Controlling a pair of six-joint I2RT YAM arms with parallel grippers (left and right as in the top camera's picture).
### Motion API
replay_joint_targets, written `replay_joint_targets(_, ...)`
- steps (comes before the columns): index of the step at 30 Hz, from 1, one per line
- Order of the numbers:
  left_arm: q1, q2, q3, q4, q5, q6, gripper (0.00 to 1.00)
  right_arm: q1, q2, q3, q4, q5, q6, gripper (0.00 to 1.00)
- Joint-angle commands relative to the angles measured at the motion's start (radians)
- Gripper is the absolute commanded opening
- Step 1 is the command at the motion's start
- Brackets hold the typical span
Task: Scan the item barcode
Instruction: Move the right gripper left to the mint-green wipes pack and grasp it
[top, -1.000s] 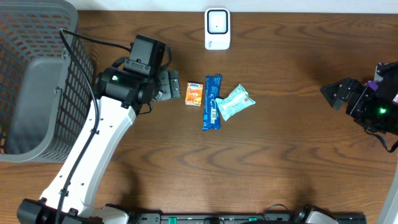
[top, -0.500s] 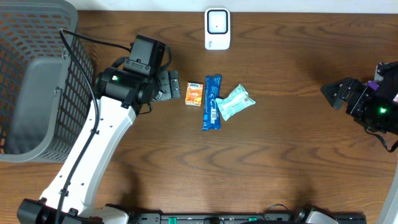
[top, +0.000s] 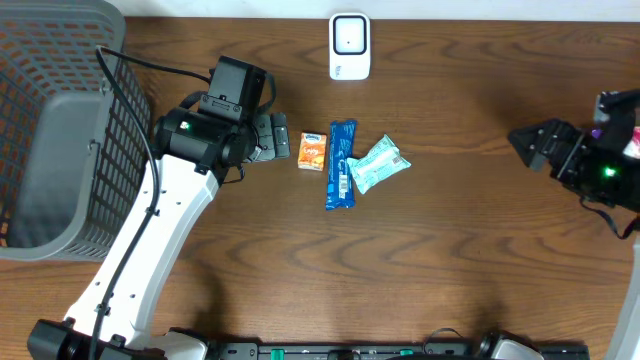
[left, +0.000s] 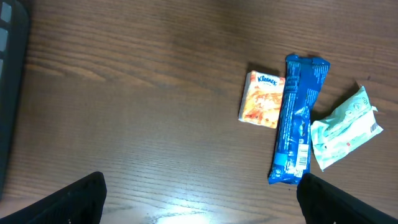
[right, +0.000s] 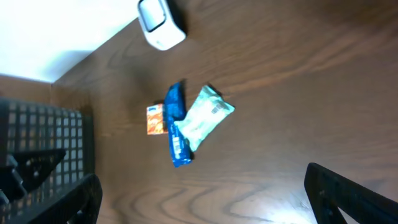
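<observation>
The left gripper (top: 274, 137) stands spread wide with nothing between its jaws. In the left wrist view only its dark fingertips (left: 78, 198) show, cut off at the bottom corners. Just ahead of it lies the orange tissue pack (top: 313, 151), near the fingertips but apart from them. Against the pack's far edge lies the long blue wrapper (top: 341, 164). Past that is the pale green packet (top: 379, 164), tilted, one corner at the wrapper. A small striped mark near the packet's outer end is too small to make out. The white scanner (top: 349, 46) sits off to one side of the gripper's line, well apart from the three items. The right gripper (top: 528, 146) is likewise spread and empty, with the items far ahead of it across the table (top: 450, 260). Its arm is cut off by the picture's edge. The grey basket (top: 60, 60) behind the left arm runs out of frame.
</observation>
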Motion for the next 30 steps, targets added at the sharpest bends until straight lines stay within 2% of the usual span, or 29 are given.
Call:
replay_joint_targets(1,0.002,0.006,0.004,-0.003,-0.006,0.01,0.98,0.056,-0.008,-0.002,0.023,-0.023,-0.013,0.99)
replay_joint_targets(9,0.002,0.006,0.004,-0.003,-0.006,0.01,0.98,0.233,-0.008,-0.002,0.076,0.013,0.059,0.99)
replay_joint_targets(15,0.002,0.006,0.004,-0.003,-0.006,0.01,0.98,0.395,-0.008,-0.005,0.056,0.194,0.112,0.99)
replay_joint_targets(23,0.002,0.006,0.004,-0.003,-0.006,0.01,0.98,0.626,-0.008,-0.008,0.053,0.473,0.298,0.99)
replay_joint_targets(25,0.002,0.006,0.004,-0.003,-0.006,0.01,0.98,0.703,-0.006,-0.027,0.058,0.508,0.305,0.99)
replay_joint_targets(30,0.002,0.006,0.004,-0.003,-0.006,0.01,0.98,0.755,0.011,-0.103,0.098,0.591,0.305,0.99)
